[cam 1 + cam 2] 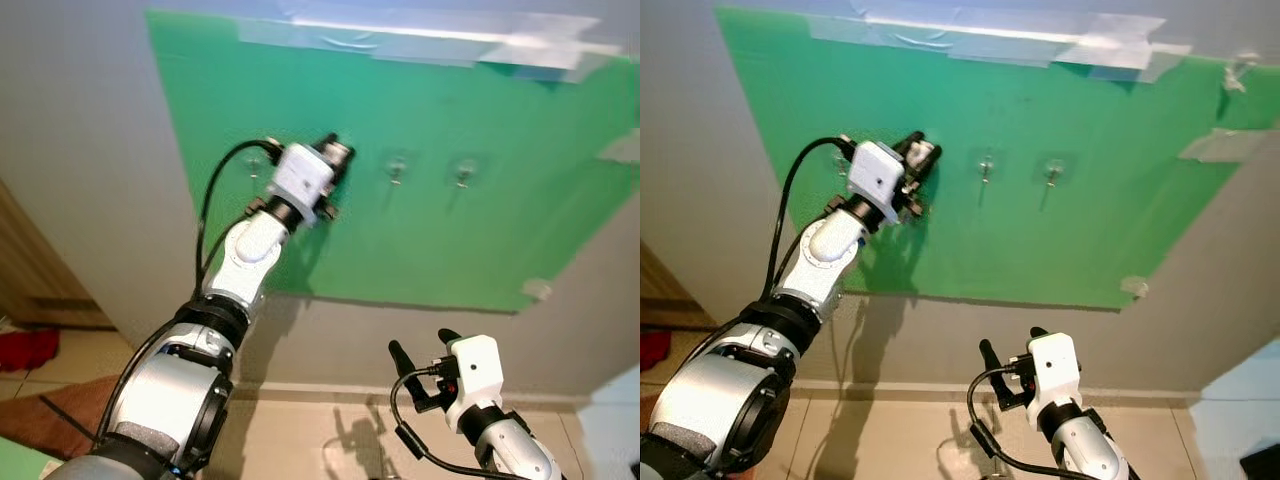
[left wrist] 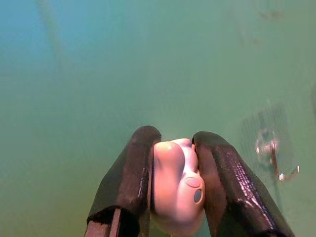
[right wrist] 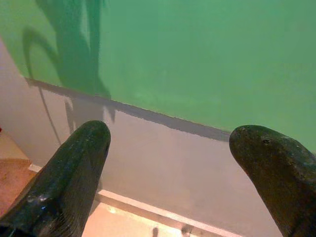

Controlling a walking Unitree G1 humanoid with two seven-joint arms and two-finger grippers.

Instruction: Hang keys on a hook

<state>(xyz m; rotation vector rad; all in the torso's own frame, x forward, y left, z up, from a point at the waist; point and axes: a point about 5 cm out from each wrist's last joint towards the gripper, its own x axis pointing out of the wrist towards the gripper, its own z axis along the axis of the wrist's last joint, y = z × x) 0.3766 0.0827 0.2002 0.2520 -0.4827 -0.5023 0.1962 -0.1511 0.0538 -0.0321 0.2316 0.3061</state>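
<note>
The left gripper (image 2: 170,192) is raised against the green sheet (image 1: 450,220) taped to the grey wall, its jaws clamped on a pale pink key fob (image 2: 177,190) with grey buttons. Any keys are hidden behind the fingers. A clear hook (image 2: 274,158) is seen nearby, blurred. The right gripper (image 1: 420,350) is held low, jaws spread apart and empty.
</note>
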